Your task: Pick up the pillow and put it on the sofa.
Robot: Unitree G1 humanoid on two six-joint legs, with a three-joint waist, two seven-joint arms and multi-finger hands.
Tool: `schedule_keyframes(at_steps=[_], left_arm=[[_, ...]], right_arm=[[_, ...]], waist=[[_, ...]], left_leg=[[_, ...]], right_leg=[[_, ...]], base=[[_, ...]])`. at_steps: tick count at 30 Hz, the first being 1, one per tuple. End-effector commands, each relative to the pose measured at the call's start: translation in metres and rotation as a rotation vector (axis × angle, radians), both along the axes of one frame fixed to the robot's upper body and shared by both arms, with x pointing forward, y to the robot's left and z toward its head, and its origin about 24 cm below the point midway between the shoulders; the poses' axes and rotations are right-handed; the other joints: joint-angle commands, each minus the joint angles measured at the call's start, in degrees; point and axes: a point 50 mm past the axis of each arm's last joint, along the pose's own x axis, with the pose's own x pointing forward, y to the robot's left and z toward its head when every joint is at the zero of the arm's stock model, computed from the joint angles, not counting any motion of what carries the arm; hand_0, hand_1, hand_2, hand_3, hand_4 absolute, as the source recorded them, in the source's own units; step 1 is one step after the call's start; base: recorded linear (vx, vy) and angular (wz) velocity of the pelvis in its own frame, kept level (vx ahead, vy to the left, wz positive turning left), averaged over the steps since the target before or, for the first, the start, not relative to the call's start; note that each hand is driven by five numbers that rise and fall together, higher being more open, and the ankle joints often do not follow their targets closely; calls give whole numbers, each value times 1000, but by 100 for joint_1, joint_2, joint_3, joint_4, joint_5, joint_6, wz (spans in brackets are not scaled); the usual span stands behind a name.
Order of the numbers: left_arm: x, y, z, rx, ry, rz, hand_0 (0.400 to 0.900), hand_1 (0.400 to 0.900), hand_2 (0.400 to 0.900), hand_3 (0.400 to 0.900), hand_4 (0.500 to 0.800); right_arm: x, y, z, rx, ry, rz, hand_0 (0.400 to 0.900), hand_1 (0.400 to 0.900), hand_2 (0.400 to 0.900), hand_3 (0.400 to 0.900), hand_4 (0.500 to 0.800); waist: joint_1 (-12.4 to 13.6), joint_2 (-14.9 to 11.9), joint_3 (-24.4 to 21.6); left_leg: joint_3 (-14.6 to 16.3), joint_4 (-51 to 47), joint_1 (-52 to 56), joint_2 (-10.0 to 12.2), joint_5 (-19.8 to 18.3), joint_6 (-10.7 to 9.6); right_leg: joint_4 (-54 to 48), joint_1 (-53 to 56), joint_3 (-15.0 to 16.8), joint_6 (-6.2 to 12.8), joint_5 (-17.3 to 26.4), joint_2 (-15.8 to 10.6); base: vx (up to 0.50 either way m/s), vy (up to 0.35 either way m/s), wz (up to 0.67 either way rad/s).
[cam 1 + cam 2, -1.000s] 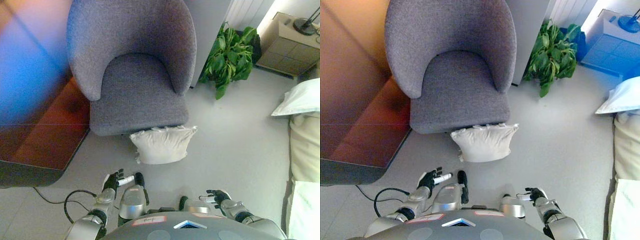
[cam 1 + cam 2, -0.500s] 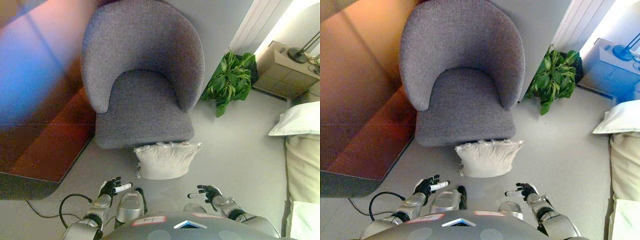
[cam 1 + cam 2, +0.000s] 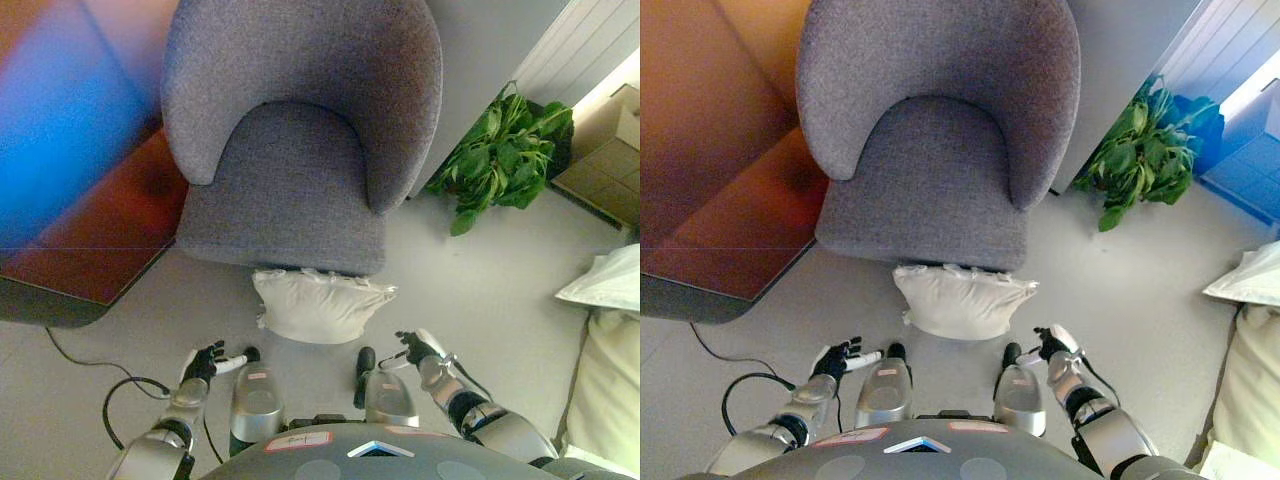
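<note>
White puffy pillow [image 3: 320, 305] leans against the grey fabric sofa [image 3: 300, 130]; left hand [image 3: 203, 361] and right hand [image 3: 418, 349] empty, fingers loose

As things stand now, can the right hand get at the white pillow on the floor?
Probably yes. The right hand hangs open just beside the right end of the white pillow, which leans against the grey armchair, and nothing lies between them.

Floor [image 3: 480, 270]: grey | sofa [image 3: 290, 130]: stood on it | pillow [image 3: 318, 305]: laid on it, touching sofa front | plant [image 3: 505, 150]: set right of sofa
</note>
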Motion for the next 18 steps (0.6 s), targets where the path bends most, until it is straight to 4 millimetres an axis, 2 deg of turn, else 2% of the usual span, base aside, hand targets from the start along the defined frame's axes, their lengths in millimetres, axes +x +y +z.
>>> schedule_keyframes(at_steps=[1,4,7,13,16,18], left_arm=[[33,-3,15,24,-156,-90,900,900,900,900,800],[51,-6,22,5,-193,-130,900,900,900,900,800],[62,-3,28,-19,-236,-116,900,900,900,900,800],[95,3,52,-88,-384,-61,900,900,900,900,800],[107,4,63,-145,-460,-13,900,900,900,900,800],[113,3,68,-165,-494,-11,900,900,900,900,800]], right_arm=[[22,-33,19,-180,-118,20,900,900,900,900,800],[58,-40,41,-247,-208,56,900,900,900,900,800],[88,-40,63,-299,-294,88,900,900,900,900,800],[151,-28,116,-285,-443,91,900,900,900,900,800],[172,-26,140,-250,-483,77,900,900,900,900,800],[179,-27,149,-233,-495,68,900,900,900,900,800]], waist=[[115,159,17],[148,375,230],[203,480,413],[409,635,849],[511,714,1065],[559,754,1158]], left_leg=[[-226,-446,587,360,238,-198],[-354,-686,382,301,438,-327],[-426,-733,229,242,490,-353],[-690,-405,-558,10,495,-343],[-827,-124,-1030,-145,479,-337],[-899,47,-1280,-246,455,-327]], right_leg=[[488,-636,197,383,174,-450],[720,-1106,199,412,216,-583],[787,-1306,206,477,254,-706],[911,-1815,336,566,340,-899],[933,-2021,405,560,349,-960],[949,-2127,447,560,346,-986]], base=[[-75,10,30],[-145,14,31],[-92,-15,20],[-114,-24,19],[-102,20,11],[-75,60,7]])
